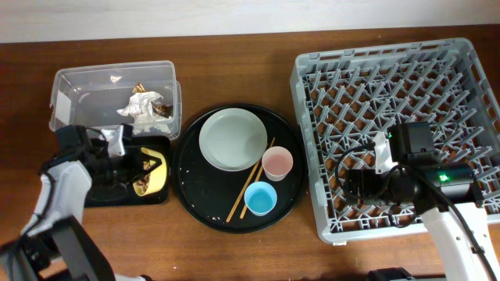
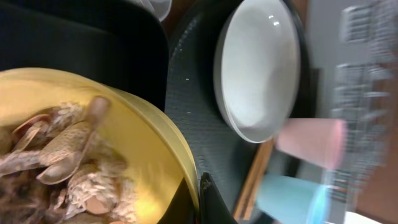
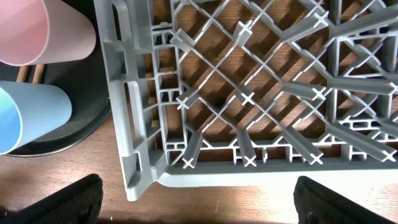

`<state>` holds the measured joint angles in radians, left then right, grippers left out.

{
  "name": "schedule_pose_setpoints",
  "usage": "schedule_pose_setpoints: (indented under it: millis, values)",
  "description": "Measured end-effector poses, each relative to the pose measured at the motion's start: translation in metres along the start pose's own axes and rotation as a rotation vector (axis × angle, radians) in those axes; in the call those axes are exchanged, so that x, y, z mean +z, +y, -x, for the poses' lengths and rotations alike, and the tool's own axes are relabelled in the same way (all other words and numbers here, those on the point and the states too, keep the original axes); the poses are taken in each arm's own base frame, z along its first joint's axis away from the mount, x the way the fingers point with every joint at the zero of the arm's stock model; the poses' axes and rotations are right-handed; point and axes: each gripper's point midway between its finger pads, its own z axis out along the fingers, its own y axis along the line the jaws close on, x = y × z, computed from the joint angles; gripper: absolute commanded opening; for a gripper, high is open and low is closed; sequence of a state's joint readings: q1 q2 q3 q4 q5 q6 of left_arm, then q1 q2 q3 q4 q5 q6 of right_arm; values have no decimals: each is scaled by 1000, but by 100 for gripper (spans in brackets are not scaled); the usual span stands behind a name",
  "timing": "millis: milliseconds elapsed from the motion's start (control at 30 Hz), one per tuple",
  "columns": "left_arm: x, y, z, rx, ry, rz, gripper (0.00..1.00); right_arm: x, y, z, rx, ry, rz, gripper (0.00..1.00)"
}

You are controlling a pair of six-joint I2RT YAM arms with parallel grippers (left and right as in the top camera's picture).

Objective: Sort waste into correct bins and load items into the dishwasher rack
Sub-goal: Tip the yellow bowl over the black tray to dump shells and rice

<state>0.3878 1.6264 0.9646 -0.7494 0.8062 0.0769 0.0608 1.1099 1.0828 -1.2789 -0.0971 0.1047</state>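
Background: a white wall (image 1: 234,16) is running behind the far edge of a brown wooden counter (image 1: 234,78).
Rack: the dishwasher rack (image 1: 437,86) is standing at the right edge of the counter, and nothing is lying in the part of it that is showing.
Right arm: the right arm (image 1: 437,195) is reaching over the front left corner of the rack.
Right jaws: the right jaws are standing wide apart and gripping nothing, above the front wall of the rack.
Round tray: a round black tray (image 1: 195,187) is sitting in the middle of the counter, just beside the rack.
Items: the plate (image 1: 233,139), the pink cup (image 1: 277,162), the blue cup (image 1: 259,199) and the chopsticks (image 1: 250,187) are resting on this round tray.
Clear tub: the clear tub (image 1: 78,82) is standing near the far left corner, holding tissue wads (image 1: 141,105).
Black tray: the shallow black tray (image 1: 152,195) is lying at the left edge, in front of the tub.
Bowl: the small yellow bowl (image 1: 152,173) is sitting over the black tray, carrying food scraps (image 2: 68,168).
Left arm: the left arm (image 1: 62,187) is reaching to the bowl from the left edge.
Left jaws: the left jaws are seeming to clamp on the bowl's rim.
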Motion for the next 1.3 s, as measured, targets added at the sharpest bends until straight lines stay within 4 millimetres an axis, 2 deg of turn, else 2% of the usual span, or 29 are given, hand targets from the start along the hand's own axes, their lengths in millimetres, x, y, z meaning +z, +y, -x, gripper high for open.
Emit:
schedule_pose_setpoints:
  millis: [100, 233, 333, 467, 667, 967, 1000, 1100, 1200, 1300]
  values:
    - [-10, 1, 9, -73, -55, -202, 0, 0, 0, 0, 0, 0, 0, 99]
    - [-44, 13, 27, -173, -190, -371, 0, 0, 0, 0, 0, 0, 0, 99]
    - [-77, 10, 36, -226, -297, -511, 0, 0, 0, 0, 0, 0, 0, 99]
    - [-96, 4, 42, -253, -349, -610, 0, 0, 0, 0, 0, 0, 0, 99]
    - [-101, -1, 43, -272, -356, -658, 0, 0, 0, 0, 0, 1, 0, 99]
    - [-102, -2, 44, -440, -299, -697, 0, 0, 0, 0, 0, 1, 0, 99]
    - [-102, -2, 45, -427, -304, -696, 0, 0, 0, 0, 0, 1, 0, 99]
    - [-101, 6, 53, -214, -377, -621, 0, 0, 0, 0, 0, 2, 0, 99]
    - [-93, 17, 50, -163, -379, -524, 0, 0, 0, 0, 0, 2, 0, 99]
    - [-99, 7, 51, -149, -393, -590, 0, 0, 0, -1, 0, 2, 0, 99]
